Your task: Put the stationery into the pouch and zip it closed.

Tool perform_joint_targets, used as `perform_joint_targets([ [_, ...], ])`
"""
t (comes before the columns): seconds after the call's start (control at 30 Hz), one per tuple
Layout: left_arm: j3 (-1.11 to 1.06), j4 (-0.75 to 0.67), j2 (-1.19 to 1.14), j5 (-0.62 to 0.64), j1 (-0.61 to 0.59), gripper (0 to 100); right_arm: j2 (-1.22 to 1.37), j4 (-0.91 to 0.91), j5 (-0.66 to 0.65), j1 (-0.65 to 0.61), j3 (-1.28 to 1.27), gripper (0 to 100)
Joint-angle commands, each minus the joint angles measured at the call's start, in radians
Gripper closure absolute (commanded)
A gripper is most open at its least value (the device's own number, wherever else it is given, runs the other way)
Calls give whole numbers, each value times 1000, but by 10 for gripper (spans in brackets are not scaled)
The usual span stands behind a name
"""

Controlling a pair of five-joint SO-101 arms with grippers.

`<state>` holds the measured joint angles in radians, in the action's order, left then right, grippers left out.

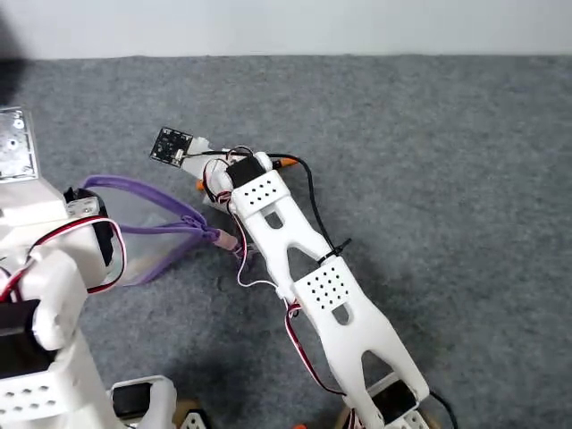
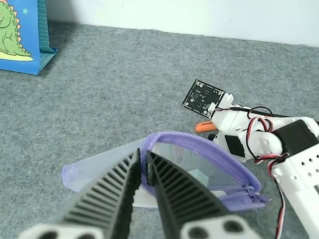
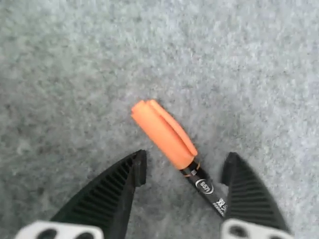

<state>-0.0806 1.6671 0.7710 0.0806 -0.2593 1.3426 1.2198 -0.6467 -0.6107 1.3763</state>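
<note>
On the grey carpet by a white wall, your right gripper is gaping around the pen and your left gripper is pinching the pouch.

The pen carries a small round white mark and a few white characters on its black barrel, just below the orange cap; they are too small to read. The blue bag shows a green dinosaur drawing and a star, with no legible words.
</note>
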Motion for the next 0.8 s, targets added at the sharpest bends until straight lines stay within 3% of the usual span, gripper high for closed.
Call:
perform_joint_targets([
  [0.0,-67,6,-11,8,-2,987,-7,-13,-12,-4,34,993],
  [0.23,-117,-14,-5,8,-2,987,-38,191,0,15,106,987],
  [0.53,-119,-15,-5,9,-2,987,-77,547,213,16,308,990],
  [0.77,-119,-15,-5,9,-2,987,-239,576,359,47,299,991],
])
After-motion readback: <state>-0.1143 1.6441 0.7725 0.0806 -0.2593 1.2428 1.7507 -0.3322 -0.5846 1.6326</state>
